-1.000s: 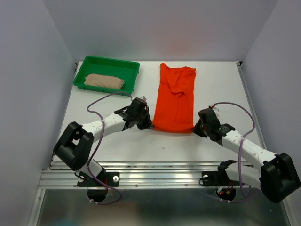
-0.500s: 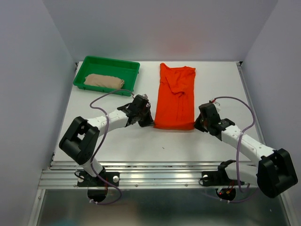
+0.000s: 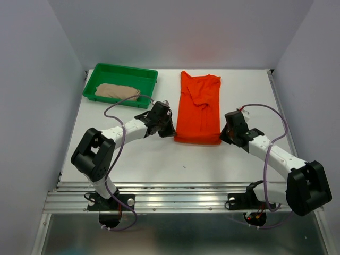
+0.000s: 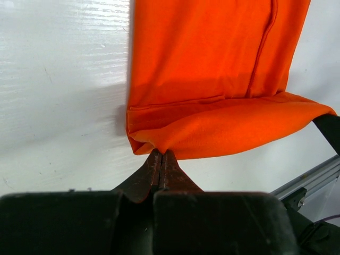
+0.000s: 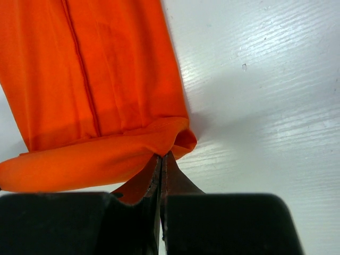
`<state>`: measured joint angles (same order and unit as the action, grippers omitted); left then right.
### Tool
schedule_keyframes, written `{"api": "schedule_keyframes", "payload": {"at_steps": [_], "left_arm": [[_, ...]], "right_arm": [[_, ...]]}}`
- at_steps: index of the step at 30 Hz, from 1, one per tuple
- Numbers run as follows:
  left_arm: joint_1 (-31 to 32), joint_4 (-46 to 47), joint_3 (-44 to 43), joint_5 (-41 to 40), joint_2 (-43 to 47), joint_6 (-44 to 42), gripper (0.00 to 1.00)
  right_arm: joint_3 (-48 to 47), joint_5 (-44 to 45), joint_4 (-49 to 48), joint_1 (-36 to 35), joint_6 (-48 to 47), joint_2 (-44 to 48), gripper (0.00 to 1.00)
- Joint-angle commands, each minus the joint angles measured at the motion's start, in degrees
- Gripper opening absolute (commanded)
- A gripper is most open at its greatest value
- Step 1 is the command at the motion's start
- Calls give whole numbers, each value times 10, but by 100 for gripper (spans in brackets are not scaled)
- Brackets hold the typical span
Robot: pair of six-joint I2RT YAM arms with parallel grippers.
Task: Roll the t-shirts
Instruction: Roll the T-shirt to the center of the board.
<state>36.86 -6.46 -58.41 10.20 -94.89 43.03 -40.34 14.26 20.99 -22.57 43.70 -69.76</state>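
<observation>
Left gripper (image 4: pixel 161 155) and right gripper (image 5: pixel 161 157) pinch orange t-shirt (image 3: pixel 199 109) hem corners, tips buried in cloth

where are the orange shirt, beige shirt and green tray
bright orange-red cloth t-shirt (image 3: pixel 199 109), top external view, mid body
beige-tan cloth t-shirt (image 3: pixel 118 92), top external view, middle of bundle
green plastic tray (image 3: pixel 127 68), top external view, far rim

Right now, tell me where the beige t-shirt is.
In the top view, the beige t-shirt lies bundled inside the green tray at the far left corner of the table, well left of the orange t-shirt.
</observation>
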Motion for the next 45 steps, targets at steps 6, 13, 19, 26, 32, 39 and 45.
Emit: {"api": "schedule_keyframes", "payload": {"at_steps": [6,13,19,26,32,39,45], "left_arm": [[-11,-16,-47,-18,-13,-29,0],[-15,-26,-75,-25,-35,-40,0],[-21,-28,-98,-25,-56,-47,0],[-24,-29,-115,-26,-81,-52,0],[-28,-24,-122,-31,-100,-59,0],[-28,-29,-137,-40,-110,-69,0],[-29,-29,-150,-47,-118,-73,0]], "right_arm": [[-45,20,-24,16,-20,-26,1],[-56,18,-37,27,-21,-46,1],[-61,16,-46,32,-24,-64,1],[-70,13,-55,38,-30,-85,1],[-79,11,-61,43,-37,-101,1],[-91,10,-67,53,-44,-125,1],[-98,8,-73,53,-48,-146,1]]}}
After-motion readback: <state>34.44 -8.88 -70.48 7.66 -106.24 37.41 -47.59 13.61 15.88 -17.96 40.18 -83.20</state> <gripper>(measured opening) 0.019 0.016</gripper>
